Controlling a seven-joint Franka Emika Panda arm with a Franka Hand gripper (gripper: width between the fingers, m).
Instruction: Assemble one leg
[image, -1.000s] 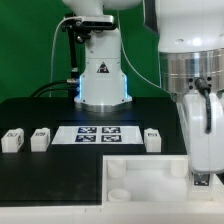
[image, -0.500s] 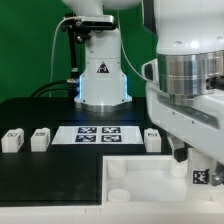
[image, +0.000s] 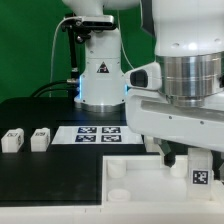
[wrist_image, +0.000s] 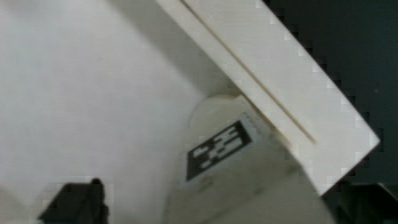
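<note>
While the end effector (image: 185, 163) hangs low over the white tray (image: 130, 172), the leg (image: 200, 177) stands right beneath it.

Exterior view: the leg sits at the tray's corner by the near edge of the black tabletop (image: 50, 175), toward the exterior view's right. Two spare legs (image: 26, 139) lie about halfway back on the tabletop on the exterior view's left, beside the marker board (image: 98, 133). The jaws are open, so they do not grip the leg.
Wrist view: the leg (wrist_image: 228, 150) lies against the tray's raised wall (wrist_image: 267, 80), and one dark finger (wrist_image: 75, 200) shows apart from it. The leg is probably light, stiff, smooth plastic, best pinched across its flat sides. The wall crowds one side.
</note>
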